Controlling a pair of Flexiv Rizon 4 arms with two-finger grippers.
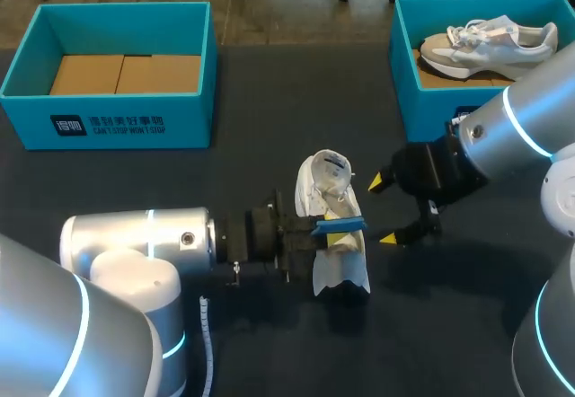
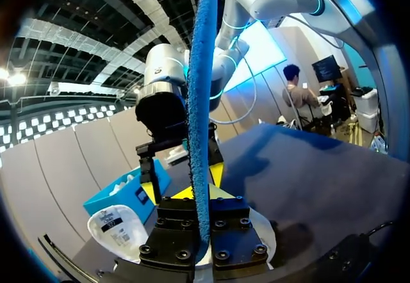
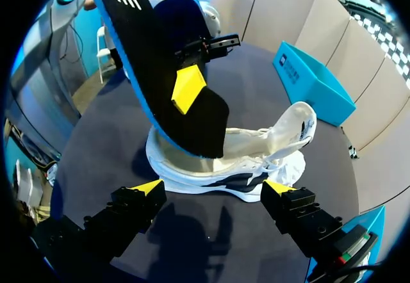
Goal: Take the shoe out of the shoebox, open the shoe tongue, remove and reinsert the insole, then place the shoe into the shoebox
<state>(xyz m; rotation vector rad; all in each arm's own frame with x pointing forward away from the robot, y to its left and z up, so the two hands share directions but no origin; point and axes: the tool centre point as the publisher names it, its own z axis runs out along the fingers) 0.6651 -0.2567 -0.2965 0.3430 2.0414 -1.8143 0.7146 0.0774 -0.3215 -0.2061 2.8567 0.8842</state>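
At bench (image 1: 269, 145) centre, left claw (image 1: 340, 233) grips the insole (image 3: 160, 72) over the shoe (image 1: 325, 181); right claw (image 1: 384, 210) open at its 3 o'clock. Removal judged done; reinsertion next, needing toe-first alignment.

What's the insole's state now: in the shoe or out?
Mostly out: the left gripper holds the insole tilted above the shoe, its lower end at the opening. Whether the tip is inside, cannot tell.

Dark grey table (image 1: 269, 101), matte top, soft shadows on it, far edge straight across bkgd
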